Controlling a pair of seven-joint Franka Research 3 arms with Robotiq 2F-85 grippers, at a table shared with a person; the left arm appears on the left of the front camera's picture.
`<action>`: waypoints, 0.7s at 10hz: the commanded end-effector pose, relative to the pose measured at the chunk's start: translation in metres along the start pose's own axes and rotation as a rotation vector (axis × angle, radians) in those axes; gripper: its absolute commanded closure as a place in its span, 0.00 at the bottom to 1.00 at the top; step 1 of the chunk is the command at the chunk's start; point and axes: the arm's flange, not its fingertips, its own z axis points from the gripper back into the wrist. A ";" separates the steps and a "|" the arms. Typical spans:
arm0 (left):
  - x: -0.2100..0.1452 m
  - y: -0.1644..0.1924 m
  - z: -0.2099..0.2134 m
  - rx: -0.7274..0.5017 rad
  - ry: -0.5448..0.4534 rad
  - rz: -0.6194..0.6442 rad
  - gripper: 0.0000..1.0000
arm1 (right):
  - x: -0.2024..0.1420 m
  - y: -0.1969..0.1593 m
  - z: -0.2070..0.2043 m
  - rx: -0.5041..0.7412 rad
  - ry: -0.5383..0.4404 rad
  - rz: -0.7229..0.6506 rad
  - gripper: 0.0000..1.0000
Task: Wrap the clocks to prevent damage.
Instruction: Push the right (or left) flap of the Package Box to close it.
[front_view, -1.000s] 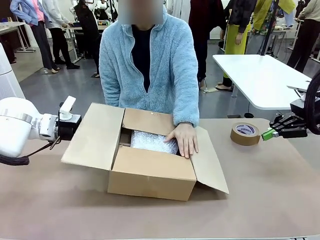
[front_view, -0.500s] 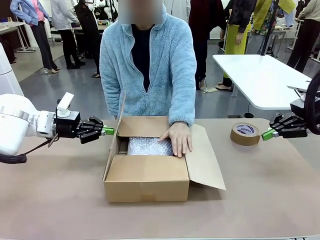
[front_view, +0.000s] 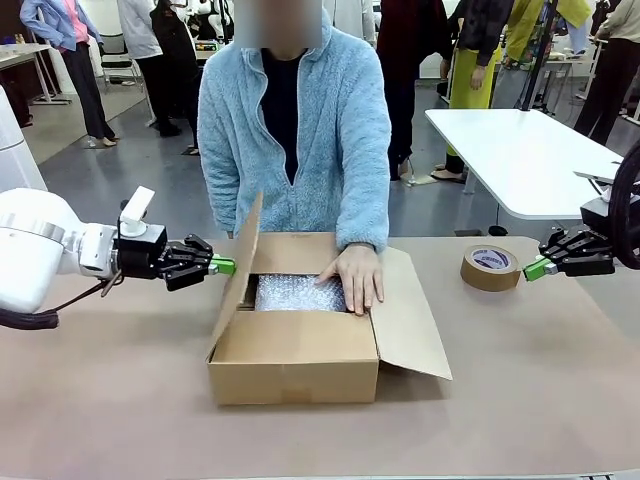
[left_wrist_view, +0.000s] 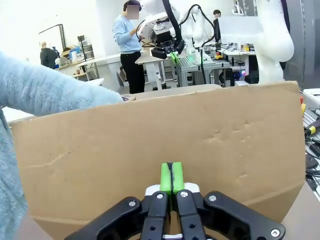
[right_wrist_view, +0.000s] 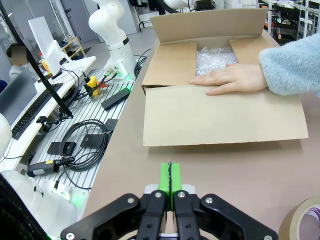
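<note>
The clocks show as a bundle in whitish bubble wrap (front_view: 298, 293) lying inside the open brown cardboard box (front_view: 293, 365) at the table's middle; the bundle (right_wrist_view: 215, 57) also appears in the right wrist view. A person's hand (front_view: 357, 275) rests on the bundle and the box's right rim. My left gripper (front_view: 224, 266) is shut, its green tips against the outside of the box's left flap (front_view: 240, 262), which stands nearly upright. That flap (left_wrist_view: 150, 145) fills the left wrist view just ahead of the shut gripper (left_wrist_view: 171, 176). My right gripper (front_view: 535, 268) is shut and hangs at the right, apart from the box.
A brown tape roll (front_view: 490, 268) lies on the table just left of my right gripper; its edge (right_wrist_view: 300, 225) shows bottom right in the right wrist view. The box's right flap (front_view: 410, 320) lies spread outward. The person stands at the far edge.
My left gripper has moved right, and the box's left flap has swung from lying outward to nearly upright. The box has shifted slightly. The right arm stayed still.
</note>
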 end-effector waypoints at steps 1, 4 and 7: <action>-0.012 0.002 -0.015 0.001 0.018 -0.009 1.00 | 0.001 0.000 -0.001 0.000 0.001 0.002 0.99; -0.029 0.003 -0.027 -0.018 0.041 0.025 1.00 | 0.001 0.000 -0.001 0.000 0.001 0.002 0.99; -0.038 0.001 -0.031 -0.035 0.101 0.021 1.00 | 0.001 0.000 -0.001 0.000 0.001 0.002 0.99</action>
